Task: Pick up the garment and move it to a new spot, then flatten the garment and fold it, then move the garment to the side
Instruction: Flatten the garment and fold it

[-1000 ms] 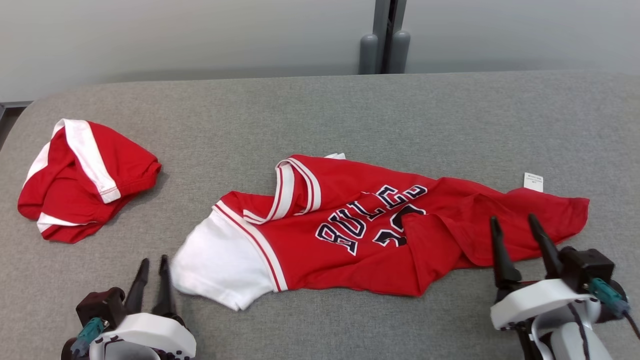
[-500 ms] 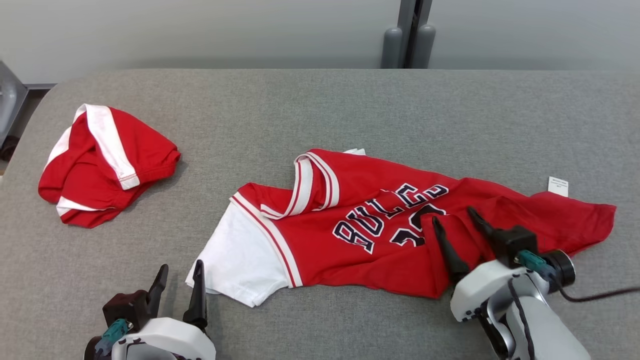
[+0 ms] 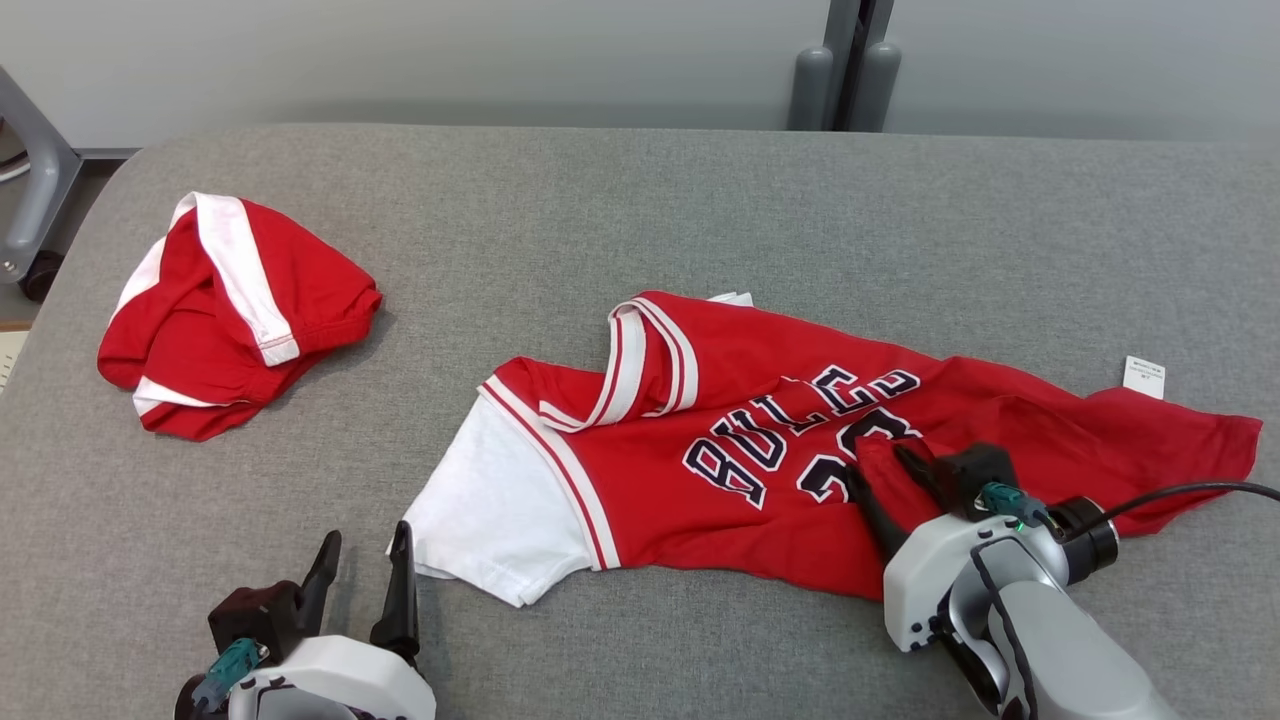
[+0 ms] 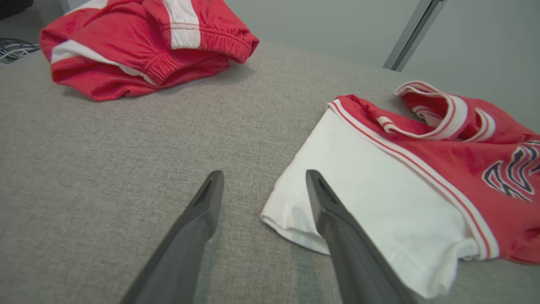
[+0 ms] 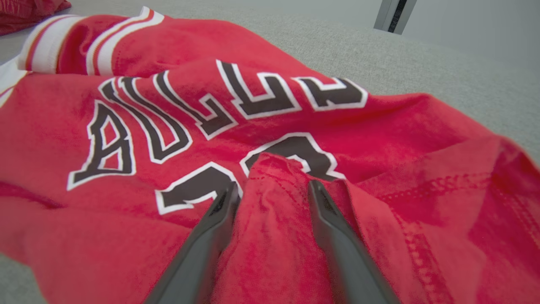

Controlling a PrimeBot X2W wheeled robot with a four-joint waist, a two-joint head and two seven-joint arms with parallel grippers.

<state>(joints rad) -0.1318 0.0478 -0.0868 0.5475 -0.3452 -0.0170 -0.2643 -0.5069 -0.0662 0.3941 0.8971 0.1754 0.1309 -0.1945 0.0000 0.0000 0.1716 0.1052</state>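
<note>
**Head view.** A red garment is laid crumpled, collar to the left, near the middle of the grey tabletop. The word "BULLS" is printed on it in dark letters outlined in white, above a number that is partly covered. A small white label is seen at its right edge; the print on it is too small to be read. A second red-and-white piece of clothing is bunched at the far left, well apart. The left gripper is held at the lower left, fingers spread. The right gripper is set on the garment just below the number.

**Left wrist view.** The spread fingers are placed at the edge of the white sleeve; nothing is held.

**Right wrist view.** The fingers are held apart on either side of a raised fold. The fold appears to be touched on both sides, but a firm grip cannot be confirmed.
</note>
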